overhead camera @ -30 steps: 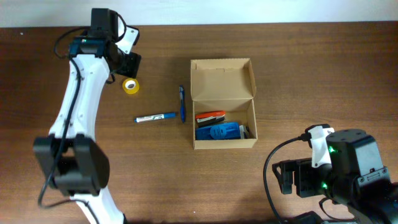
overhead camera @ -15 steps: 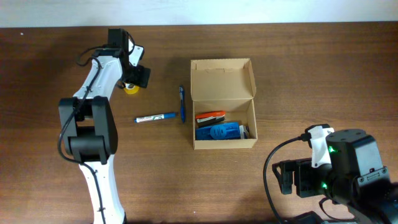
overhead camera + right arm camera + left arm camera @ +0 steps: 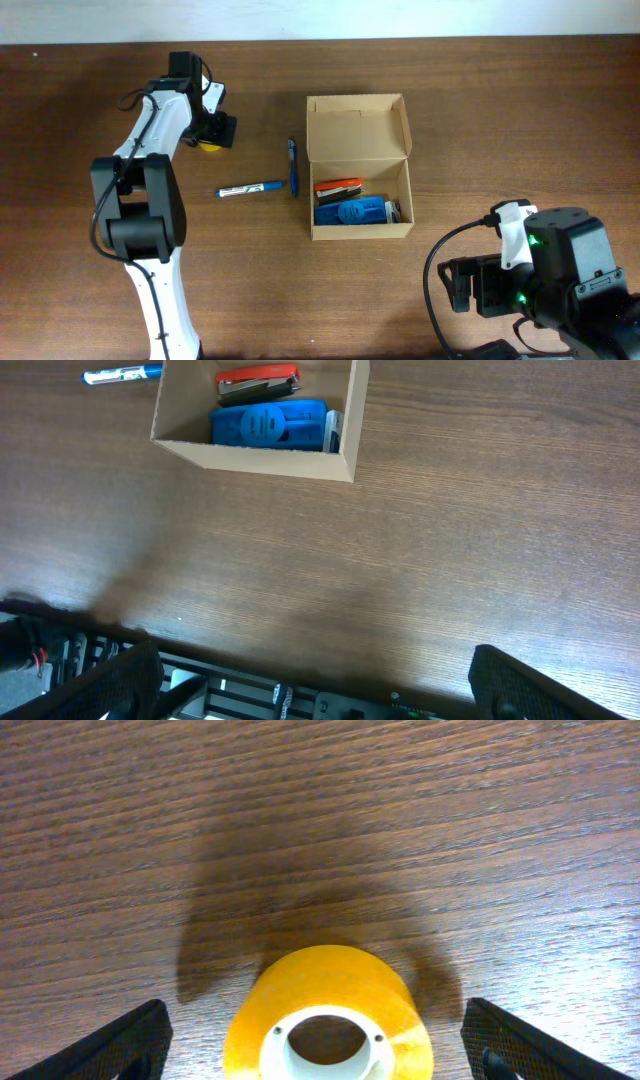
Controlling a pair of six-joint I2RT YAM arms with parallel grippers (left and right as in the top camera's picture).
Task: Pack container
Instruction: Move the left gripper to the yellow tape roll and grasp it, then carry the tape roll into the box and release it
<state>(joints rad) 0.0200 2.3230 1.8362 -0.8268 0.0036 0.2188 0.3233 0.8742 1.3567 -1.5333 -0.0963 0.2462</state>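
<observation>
Cardboard box (image 3: 357,130) is sitting about dead centre of the wooden surface (image 3: 500,120), flap lid open and folded back toward 12 o'clock. Inside there's a red stapler (image 3: 338,186) and a blue plastic thing (image 3: 350,211) just at its 6 o'clock, can't tell what that one is. At the box's 9 o'clock, lying loose on the surface: a blue pen (image 3: 292,166) and a blue-and-white marker (image 3: 249,188).

Left end effector (image 3: 214,131) is out at 10 o'clock from the box, fingers spread wide with a yellow tape roll (image 3: 325,990) sitting flat between them, not touching either.

Right end effector (image 3: 315,690) hangs at 5 o'clock of the box, fingers also spread, nothing in it.
</observation>
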